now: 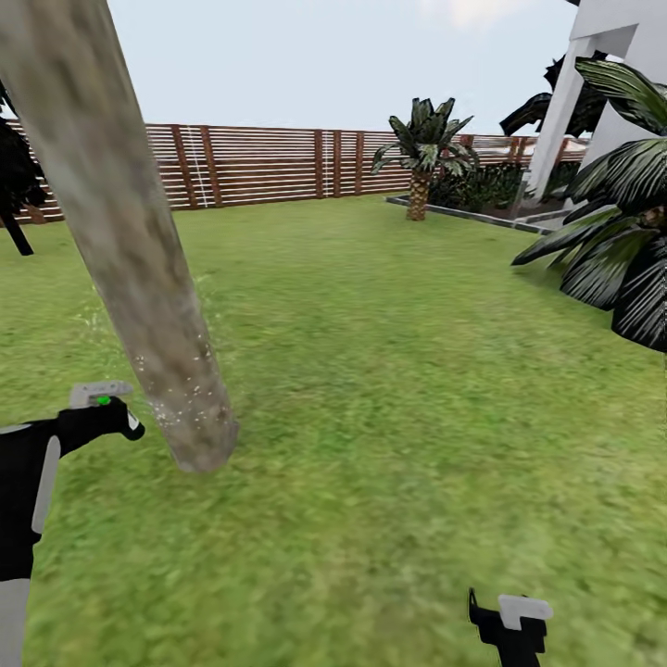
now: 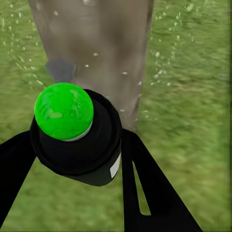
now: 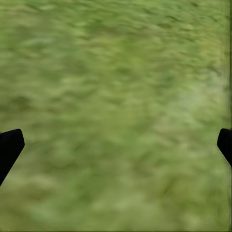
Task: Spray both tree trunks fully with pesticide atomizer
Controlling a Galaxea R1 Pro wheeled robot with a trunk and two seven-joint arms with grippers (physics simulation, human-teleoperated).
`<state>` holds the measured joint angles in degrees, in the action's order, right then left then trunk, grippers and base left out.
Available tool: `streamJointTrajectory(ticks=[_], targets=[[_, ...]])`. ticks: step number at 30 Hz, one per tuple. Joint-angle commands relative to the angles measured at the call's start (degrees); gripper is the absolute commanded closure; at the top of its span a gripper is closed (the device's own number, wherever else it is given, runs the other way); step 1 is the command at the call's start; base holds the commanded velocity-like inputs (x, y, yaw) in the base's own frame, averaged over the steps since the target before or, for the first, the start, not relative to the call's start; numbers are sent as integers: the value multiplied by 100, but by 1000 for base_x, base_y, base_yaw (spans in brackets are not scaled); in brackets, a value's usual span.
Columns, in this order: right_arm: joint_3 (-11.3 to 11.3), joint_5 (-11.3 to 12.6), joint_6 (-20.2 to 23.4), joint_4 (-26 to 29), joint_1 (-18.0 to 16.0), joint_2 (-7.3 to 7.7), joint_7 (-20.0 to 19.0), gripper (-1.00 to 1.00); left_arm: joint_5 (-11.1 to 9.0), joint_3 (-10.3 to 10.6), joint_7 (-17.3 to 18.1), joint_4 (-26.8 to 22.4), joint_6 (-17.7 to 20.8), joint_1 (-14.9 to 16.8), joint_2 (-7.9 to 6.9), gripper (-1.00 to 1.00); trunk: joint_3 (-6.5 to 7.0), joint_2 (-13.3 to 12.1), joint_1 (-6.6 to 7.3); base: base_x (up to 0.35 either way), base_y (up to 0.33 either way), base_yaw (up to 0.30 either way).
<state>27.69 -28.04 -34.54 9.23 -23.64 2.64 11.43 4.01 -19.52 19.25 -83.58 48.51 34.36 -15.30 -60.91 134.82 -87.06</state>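
Your left claw (image 2: pixel 82 159) pinches the pesticide atomizer (image 2: pixel 75 137), its green cap (image 2: pixel 64 111) aimed at the tree trunk (image 1: pixel 139 269) just ahead, which leans up and away to the left. White droplets speckle its base on the lawn (image 1: pixel 398 371); work up along that axis. Your right claw (image 1: pixel 509 622), fingers (image 3: pixel 9 147) spread and empty, hangs well apart over open grass.

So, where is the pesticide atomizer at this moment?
The pesticide atomizer sits between the jaws of the left gripper, low on the left of the head view, pointing at the lower tree trunk just beside it.
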Motion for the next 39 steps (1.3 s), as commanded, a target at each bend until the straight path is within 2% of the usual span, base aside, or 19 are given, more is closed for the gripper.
streamJointTrajectory(ticks=[1,11,12,13,16,17,27,35,37,39], targets=[[1,0,0,0,0,-3,0,-100,6,2,-5,-1,0,0,5,100,0,0,0,0,-271,4],[0,0,0,0,0,-9,0,-100,19,27,-26,14,8,-43,12,100,0,0,0,37,-271,222],[0,0,0,0,0,-9,0,-100,15,79,-22,16,22,-43,15,100,0,0,0,133,-272,278],[0,0,0,0,0,-9,0,-100,14,228,-20,16,117,-38,8,100,0,0,0,138,-271,278],[0,0,0,0,0,-9,0,-100,11,767,-4,20,728,20,-21,100,0,0,0,150,-265,249],[0,0,0,0,0,-9,0,-100,11,812,-2,26,788,24,-27,100,0,0,0,178,-242,78],[0,0,0,0,0,-9,0,-100,66,838,-24,34,835,6,-62,100,0,0,0,188,-234,14],[0,0,0,0,0,-11,0,-100,82,776,-61,177,825,-58,-69,100,0,0,0,130,-254,244],[1,0,0,0,0,-10,0,-100,290,780,-62,183,832,-61,-62,100,0,0,0,170,-245,93],[0,0,0,0,0,-9,0,-100,375,788,-62,185,835,-61,-53,100,0,0,0,171,-244,20]])
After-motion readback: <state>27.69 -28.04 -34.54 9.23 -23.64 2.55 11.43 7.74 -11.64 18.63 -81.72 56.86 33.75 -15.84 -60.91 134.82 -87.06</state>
